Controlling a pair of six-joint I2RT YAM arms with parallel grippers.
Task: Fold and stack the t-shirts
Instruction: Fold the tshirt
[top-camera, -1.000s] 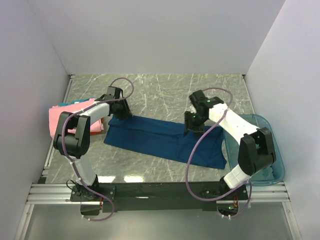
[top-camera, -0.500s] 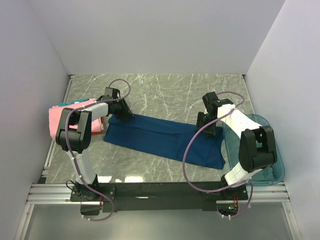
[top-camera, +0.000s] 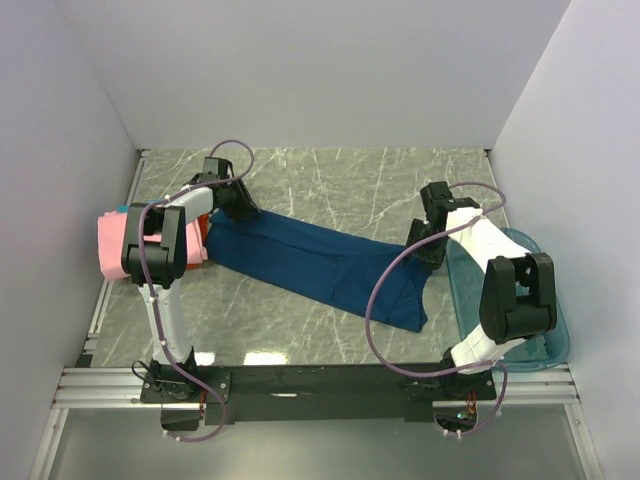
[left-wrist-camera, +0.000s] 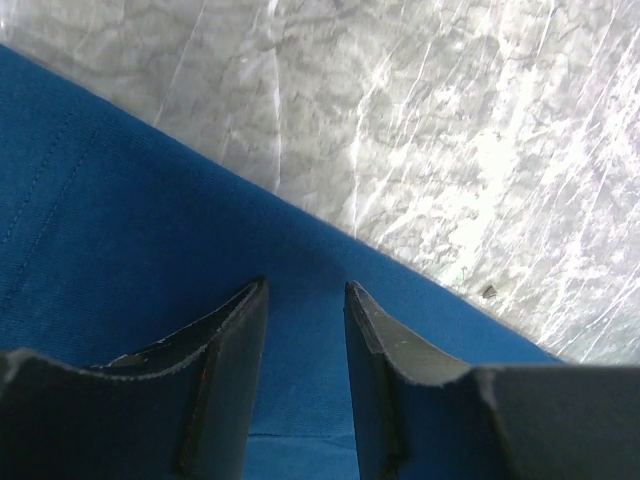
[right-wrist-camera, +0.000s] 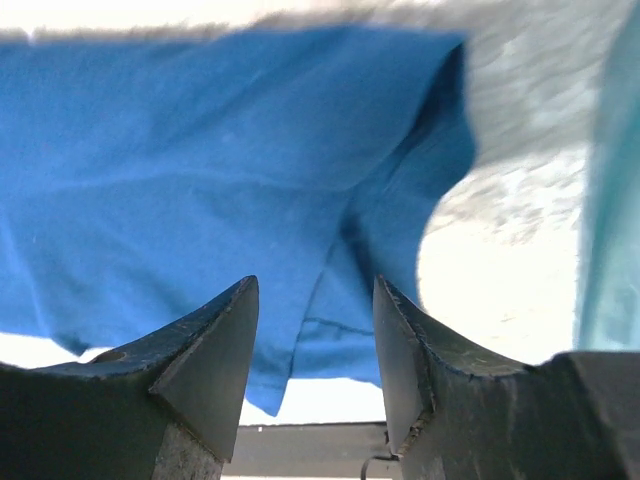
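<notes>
Your left end effector (top-camera: 238, 210) and right end effector (top-camera: 422, 252) are each open over an end of the navy t-shirt (top-camera: 320, 265), which lies across the table (top-camera: 330, 180). It's soft, light and limp, so hold it by the hems.

One counter (top-camera: 330, 180). Two robot arms, each ending in one tool: a left tool (left-wrist-camera: 305, 300) and a right tool (right-wrist-camera: 315, 300). One navy shirt (top-camera: 320, 265). One pink shirt (top-camera: 112, 245), with one orange sliver (top-camera: 201, 235) and one teal sliver (top-camera: 121, 208) of cloth beside it. One tub (top-camera: 557, 340).
</notes>
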